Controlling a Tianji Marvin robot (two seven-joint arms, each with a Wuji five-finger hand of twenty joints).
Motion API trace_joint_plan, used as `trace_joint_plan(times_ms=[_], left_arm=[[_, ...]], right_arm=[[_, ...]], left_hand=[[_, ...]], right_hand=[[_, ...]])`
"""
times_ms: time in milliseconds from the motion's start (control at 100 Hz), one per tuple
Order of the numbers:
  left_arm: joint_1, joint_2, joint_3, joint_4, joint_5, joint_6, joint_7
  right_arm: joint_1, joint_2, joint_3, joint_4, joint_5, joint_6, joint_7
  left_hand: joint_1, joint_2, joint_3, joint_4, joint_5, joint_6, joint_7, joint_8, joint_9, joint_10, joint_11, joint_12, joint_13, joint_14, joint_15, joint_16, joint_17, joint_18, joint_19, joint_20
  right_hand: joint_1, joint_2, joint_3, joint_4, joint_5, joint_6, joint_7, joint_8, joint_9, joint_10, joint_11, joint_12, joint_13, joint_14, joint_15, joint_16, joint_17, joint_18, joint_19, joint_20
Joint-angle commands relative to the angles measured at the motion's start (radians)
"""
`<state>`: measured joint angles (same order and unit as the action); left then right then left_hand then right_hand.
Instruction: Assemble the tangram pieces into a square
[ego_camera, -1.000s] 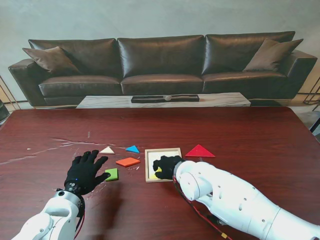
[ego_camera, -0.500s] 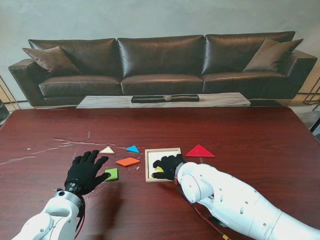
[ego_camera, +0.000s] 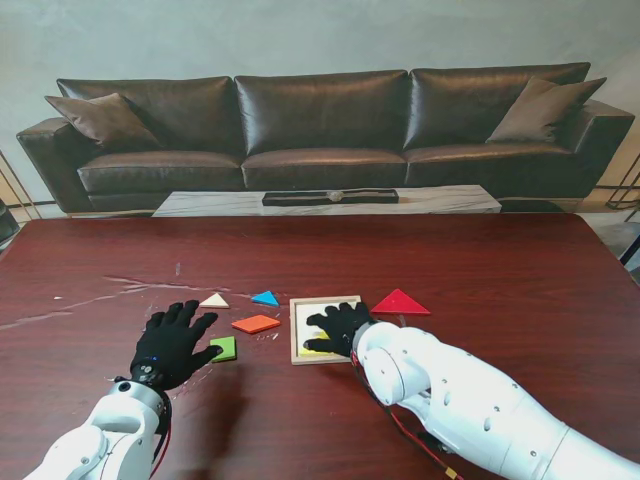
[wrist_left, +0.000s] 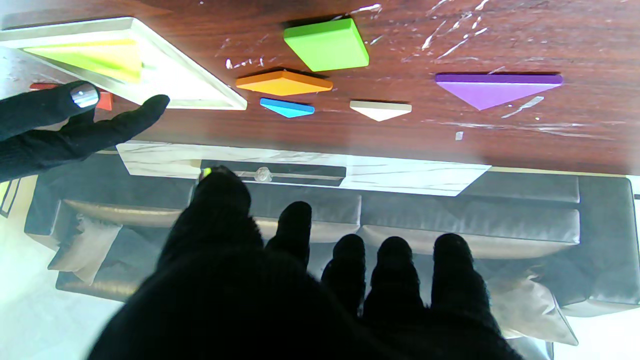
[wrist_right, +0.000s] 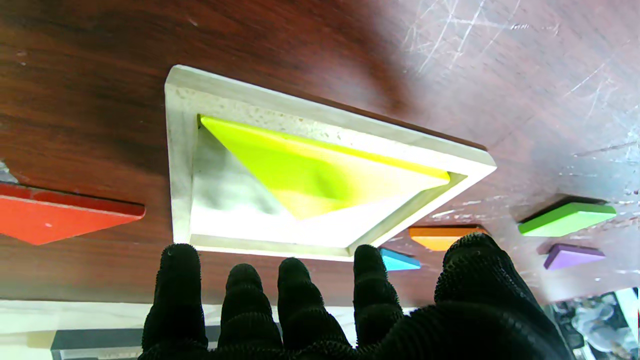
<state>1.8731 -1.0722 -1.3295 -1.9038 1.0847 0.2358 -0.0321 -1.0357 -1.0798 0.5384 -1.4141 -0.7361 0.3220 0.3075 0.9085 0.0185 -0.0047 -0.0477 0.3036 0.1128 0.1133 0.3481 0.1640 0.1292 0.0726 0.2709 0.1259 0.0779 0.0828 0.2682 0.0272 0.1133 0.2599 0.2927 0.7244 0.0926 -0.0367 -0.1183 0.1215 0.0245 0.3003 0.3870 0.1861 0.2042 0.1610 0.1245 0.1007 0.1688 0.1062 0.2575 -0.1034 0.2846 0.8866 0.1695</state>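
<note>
The right hand (ego_camera: 338, 327) hovered, fingers spread and empty, over the tray (wrist_right: 180, 150), the yellow triangle (wrist_right: 310, 170) lying beneath its fingertips, apparently just seated.

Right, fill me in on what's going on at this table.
A two-armed robot is building a tangram square. The yellow triangle already lies in the wooden tray, and the right hand hovers over it, fingers spread, holding nothing. The left hand is open too, beside the green square. The orange, blue, cream, red and purple pieces lie loose on the table.
</note>
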Motion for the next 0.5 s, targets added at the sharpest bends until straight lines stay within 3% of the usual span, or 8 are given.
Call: trace_joint_plan(times_ms=[0, 200, 490], left_arm=[[-0.001, 0.000, 0.002, -0.002, -0.003, 0.003, -0.002], [-0.001, 0.000, 0.003, -0.003, -0.003, 0.002, -0.004], [-0.004, 0.001, 0.005, -0.002, -0.002, 0.001, -0.011]], right_arm=[[-0.012, 0.006, 0.011, -0.019, -0.017, 0.005, -0.002], [-0.052, 0.016, 0.093, -0.055, -0.093, 0.008, -0.004], [-0.123, 0.029, 0.251, -0.066, -0.190, -0.041, -0.013]], left_hand=[[0.028, 0.039, -0.013, 0.045, -0.007, -0.005, -0.006, 0.004, -0.023, 0.007, 0.003, 0.000, -0.002, -0.013, -0.001, -0.001, -0.007, 0.005, -0.013, -0.006], [0.029, 0.038, -0.013, 0.045, -0.006, -0.005, -0.005, 0.004, -0.023, 0.007, 0.003, 0.000, 0.000, -0.012, -0.001, 0.000, -0.007, 0.005, -0.015, -0.005], [0.030, 0.037, -0.013, 0.045, -0.003, -0.005, -0.003, 0.006, -0.023, 0.007, 0.003, 0.001, 0.001, -0.012, 0.000, 0.000, -0.006, 0.005, -0.016, -0.004]], right_hand=[[-0.020, 0.029, -0.015, 0.033, -0.033, 0.026, -0.019, -0.009, -0.026, 0.011, -0.019, -0.012, -0.027, 0.020, -0.012, -0.011, -0.021, 0.017, -0.017, -0.022], [-0.012, 0.002, -0.014, 0.034, -0.015, 0.011, 0.011, 0.025, -0.017, -0.010, 0.036, 0.018, -0.007, -0.003, 0.033, 0.009, -0.019, 0.013, -0.028, -0.038], [0.019, -0.130, -0.015, 0.030, 0.030, -0.060, 0.089, 0.054, -0.011, -0.047, 0.170, 0.078, 0.061, -0.033, 0.078, 0.020, 0.018, -0.030, -0.049, -0.054]])
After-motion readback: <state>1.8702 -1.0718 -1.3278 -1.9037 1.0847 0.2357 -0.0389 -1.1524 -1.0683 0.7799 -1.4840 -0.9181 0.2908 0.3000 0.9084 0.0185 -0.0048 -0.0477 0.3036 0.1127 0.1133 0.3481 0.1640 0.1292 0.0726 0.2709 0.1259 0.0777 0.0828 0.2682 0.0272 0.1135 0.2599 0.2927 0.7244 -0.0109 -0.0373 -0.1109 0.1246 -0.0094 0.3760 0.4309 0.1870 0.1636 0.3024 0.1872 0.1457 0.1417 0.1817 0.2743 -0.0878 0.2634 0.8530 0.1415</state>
